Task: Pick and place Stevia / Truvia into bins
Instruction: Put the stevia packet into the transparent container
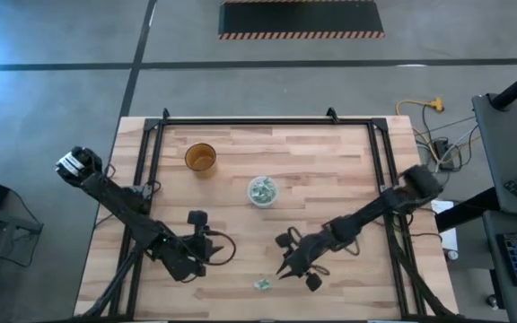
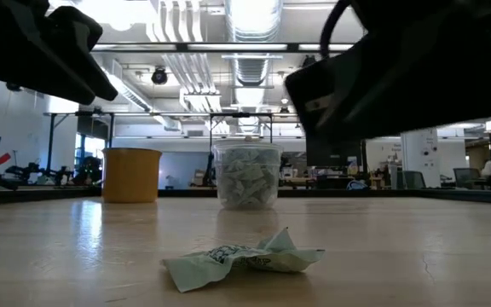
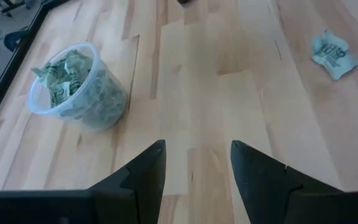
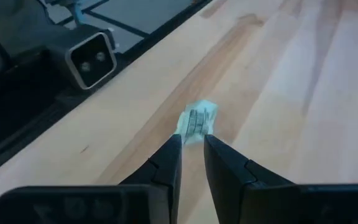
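One crumpled green packet (image 1: 263,284) is left on the wood at about six o'clock, close to the near edge. The right gripper (image 1: 284,272) hangs just beside it, fingers narrowed to a slit but gripping nothing (the packet lies just past their tips). The left gripper (image 3: 194,163) waits at seven o'clock, spread and empty. Farther back, near the centre, the clear cup (image 1: 262,191) is packed with packets; the amber cup (image 1: 200,158) at eleven o'clock looks empty.

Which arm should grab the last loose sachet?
Right. The right tool is beside the crumpled sachet near the table's front edge, which lies just past its nearly closed fingertips in its wrist view. The left tool waits farther back, open and empty.
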Tool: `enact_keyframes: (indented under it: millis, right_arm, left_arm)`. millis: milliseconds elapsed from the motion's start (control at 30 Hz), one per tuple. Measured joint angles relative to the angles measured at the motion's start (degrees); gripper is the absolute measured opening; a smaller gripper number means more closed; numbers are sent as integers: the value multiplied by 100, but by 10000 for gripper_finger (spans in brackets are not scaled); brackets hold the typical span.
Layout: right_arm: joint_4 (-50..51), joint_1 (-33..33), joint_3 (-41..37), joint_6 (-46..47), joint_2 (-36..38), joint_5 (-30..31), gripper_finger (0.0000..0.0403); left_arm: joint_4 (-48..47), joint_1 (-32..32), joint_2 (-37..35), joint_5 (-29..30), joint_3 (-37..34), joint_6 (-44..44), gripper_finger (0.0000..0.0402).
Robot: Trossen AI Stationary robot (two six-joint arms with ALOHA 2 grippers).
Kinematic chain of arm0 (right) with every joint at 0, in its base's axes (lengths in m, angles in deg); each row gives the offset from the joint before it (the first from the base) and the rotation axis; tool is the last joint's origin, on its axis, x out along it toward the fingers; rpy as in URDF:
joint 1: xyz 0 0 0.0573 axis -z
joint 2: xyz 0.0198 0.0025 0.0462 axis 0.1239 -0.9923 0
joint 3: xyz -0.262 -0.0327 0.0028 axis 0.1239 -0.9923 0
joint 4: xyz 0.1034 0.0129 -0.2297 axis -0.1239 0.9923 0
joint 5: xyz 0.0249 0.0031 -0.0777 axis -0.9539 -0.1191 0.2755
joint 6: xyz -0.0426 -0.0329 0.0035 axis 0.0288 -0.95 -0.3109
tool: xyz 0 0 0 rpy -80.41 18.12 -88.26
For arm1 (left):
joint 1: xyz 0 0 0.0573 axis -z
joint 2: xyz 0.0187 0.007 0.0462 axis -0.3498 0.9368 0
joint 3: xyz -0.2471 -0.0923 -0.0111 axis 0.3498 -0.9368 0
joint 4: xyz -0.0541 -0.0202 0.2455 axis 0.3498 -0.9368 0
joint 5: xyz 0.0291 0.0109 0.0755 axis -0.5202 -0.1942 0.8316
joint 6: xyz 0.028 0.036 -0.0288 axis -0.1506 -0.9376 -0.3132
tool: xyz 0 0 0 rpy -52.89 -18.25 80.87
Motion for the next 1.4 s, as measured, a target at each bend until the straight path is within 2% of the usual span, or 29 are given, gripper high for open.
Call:
enact_keyframes:
  millis: [167, 400, 633, 833, 1067, 1400]
  right_arm:
    - [-20, 15, 569, -73, -667, 2, 69]
    - [85, 15, 1165, -8, -1236, -262, 125]
    - [783, 61, 1586, 70, -1528, -256, 179]
    - [1271, 92, 1857, 114, -1581, -260, 198]
    - [1375, 94, 1887, 126, -1581, -249, 175]
    - [1436, 100, 1872, -65, -1544, -232, 81]
  left_arm:
    - [31, -2, 2, 11, -13, 2, 165]
    - [100, 2, 2, 0, -34, 0, 165]
    - [150, 2, 2, -3, -62, -2, 165]
    - [149, 2, 2, -1, -106, -1, 165]
    - [177, 2, 2, -2, -115, 0, 165]
    - [170, 2, 2, -2, -116, -1, 165]
